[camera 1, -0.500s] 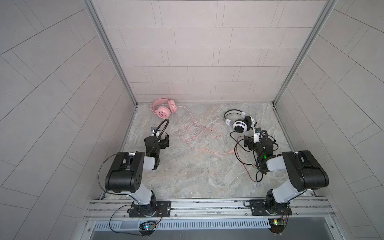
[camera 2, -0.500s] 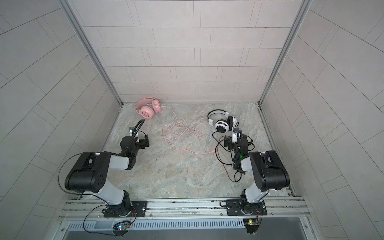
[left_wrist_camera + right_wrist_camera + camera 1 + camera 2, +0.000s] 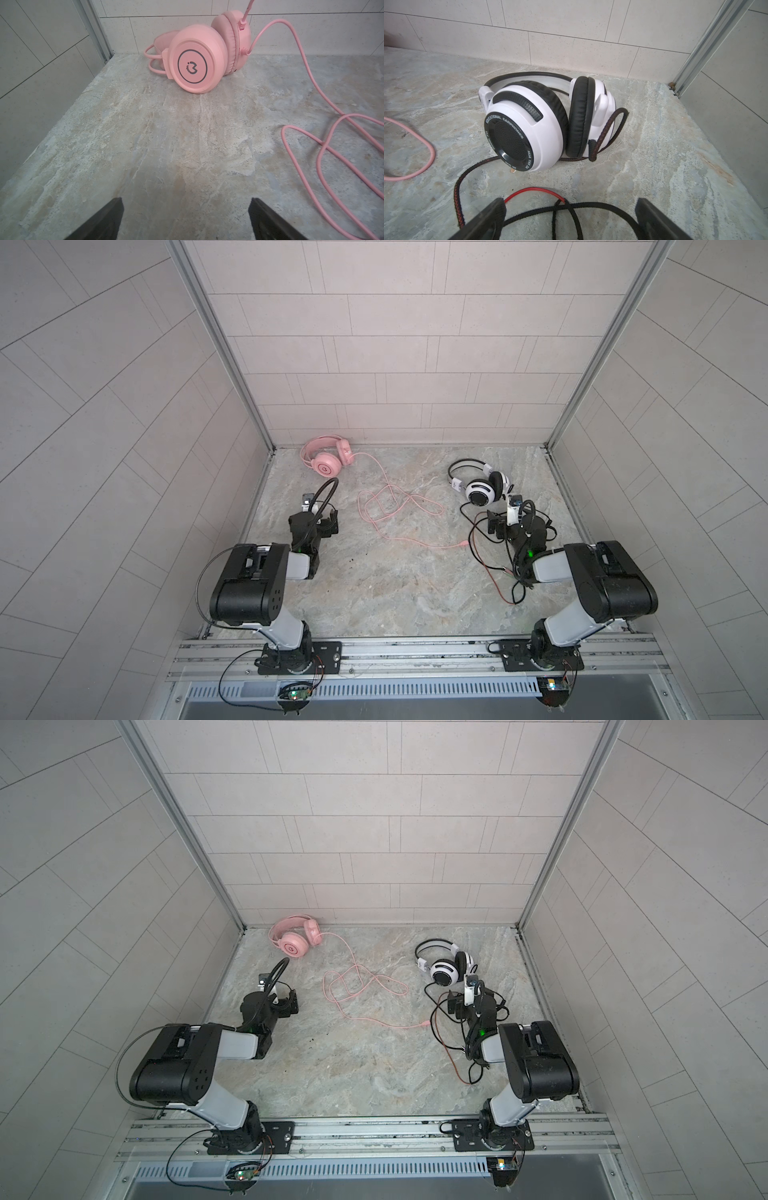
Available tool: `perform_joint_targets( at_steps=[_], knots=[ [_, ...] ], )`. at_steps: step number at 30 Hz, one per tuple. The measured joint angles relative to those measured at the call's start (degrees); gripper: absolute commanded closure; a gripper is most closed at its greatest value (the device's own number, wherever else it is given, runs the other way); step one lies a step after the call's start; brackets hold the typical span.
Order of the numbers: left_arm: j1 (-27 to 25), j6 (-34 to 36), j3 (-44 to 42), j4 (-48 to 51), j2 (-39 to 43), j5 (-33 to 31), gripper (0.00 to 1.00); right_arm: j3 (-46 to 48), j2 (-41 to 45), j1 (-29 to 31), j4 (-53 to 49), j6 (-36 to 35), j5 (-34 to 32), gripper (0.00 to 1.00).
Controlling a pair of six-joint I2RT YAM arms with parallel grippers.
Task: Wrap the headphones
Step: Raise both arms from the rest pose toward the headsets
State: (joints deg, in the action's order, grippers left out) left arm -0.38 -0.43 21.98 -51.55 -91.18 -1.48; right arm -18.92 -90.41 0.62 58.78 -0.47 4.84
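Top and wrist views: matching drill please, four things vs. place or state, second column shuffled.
Things:
1. pink headset
2. white-and-black headset
3. pink cable
4. left end effector

Place or state:
A. loose loops, mid-scene
B. open, holding nothing
C. back left corner
D. right half of the scene

Pairs: 1-C, 2-D, 3-A, 4-B

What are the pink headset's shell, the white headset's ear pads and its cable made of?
Pink headphones: shell looks like matte moulded plastic; smooth, even sheen. White-and-black headphones: ear pad probably faux leather; soft black wrinkled skin. Its cable: braided fabric sleeve, black with red flecks; weave visible.
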Motion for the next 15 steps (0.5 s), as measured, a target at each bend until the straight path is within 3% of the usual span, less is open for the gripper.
perform_joint_targets(
  at_steps=[15],
  knots=[
    [0.0, 0.0, 0.0, 0.0, 0.0, 0.0, 0.0, 0.0, 0.0, 0.0, -0.1, 0.0, 0.3, 0.01]
  ],
)
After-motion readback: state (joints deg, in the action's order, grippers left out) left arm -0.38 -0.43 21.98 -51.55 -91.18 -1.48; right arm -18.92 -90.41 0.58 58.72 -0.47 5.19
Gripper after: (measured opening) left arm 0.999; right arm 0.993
